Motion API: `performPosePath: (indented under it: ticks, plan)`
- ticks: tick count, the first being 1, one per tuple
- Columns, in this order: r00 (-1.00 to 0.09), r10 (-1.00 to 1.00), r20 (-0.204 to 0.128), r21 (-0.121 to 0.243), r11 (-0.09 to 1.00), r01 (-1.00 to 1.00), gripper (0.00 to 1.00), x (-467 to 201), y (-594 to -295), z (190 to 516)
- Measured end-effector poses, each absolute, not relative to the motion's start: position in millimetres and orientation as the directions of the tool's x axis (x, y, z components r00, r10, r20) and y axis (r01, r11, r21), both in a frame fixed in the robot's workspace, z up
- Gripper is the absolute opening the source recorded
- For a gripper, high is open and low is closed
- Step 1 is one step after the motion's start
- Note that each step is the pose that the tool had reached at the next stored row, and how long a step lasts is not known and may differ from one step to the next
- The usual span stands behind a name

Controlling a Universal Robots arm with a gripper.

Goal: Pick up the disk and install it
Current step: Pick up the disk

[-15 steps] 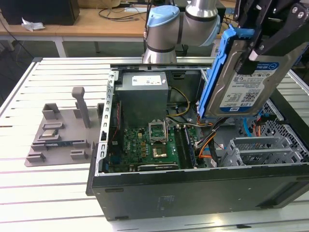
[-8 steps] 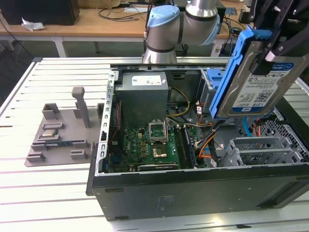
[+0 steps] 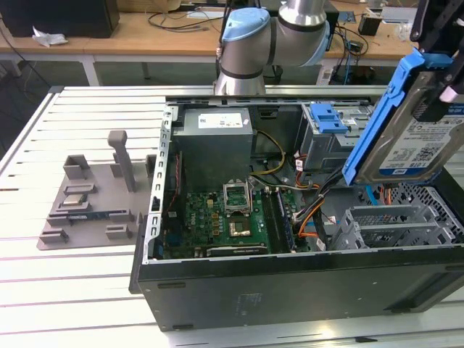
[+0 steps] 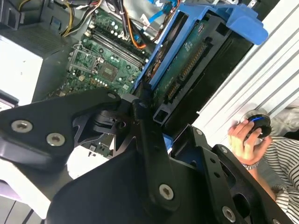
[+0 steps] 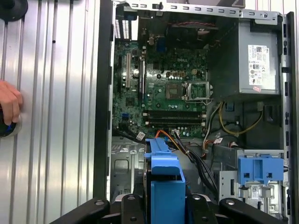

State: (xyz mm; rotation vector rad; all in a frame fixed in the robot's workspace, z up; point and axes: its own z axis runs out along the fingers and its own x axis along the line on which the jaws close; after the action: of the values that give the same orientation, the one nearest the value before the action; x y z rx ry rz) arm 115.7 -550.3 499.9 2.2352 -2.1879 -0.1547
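End effector [image 4: 159, 122] clamped on disk [image 3: 417, 141], held tilted above open computer case [image 3: 217, 290]. Judged rigid, dense, shock-sensitive; grip across the rails, clear of connector edge.

I see silver disk [image 3: 412, 129] with blue rails [image 3: 378, 119] and blue-white label [image 3: 431, 148], green motherboard [image 3: 217, 217], grey power supply [image 3: 217, 148], striped sleeve [image 4: 280, 158]

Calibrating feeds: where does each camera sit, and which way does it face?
Exterior view: off the arm, raised, facing the open black computer case; grey-and-blue arm joints behind.
First wrist view: on the wrist, looking down into the case past the black gripper.
Second wrist view: on the wrist, looking along the gripper clamping the silver, blue-railed disk.
Both wrist views share disk, green motherboard, person's hand.
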Motion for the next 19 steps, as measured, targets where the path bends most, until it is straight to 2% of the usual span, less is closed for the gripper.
performPosePath:
  ticks: [19]
  plan:
    - [0.019, -0.998, -0.063, 0.077, -0.024, -0.997, 0.37, 142, -569, 473]
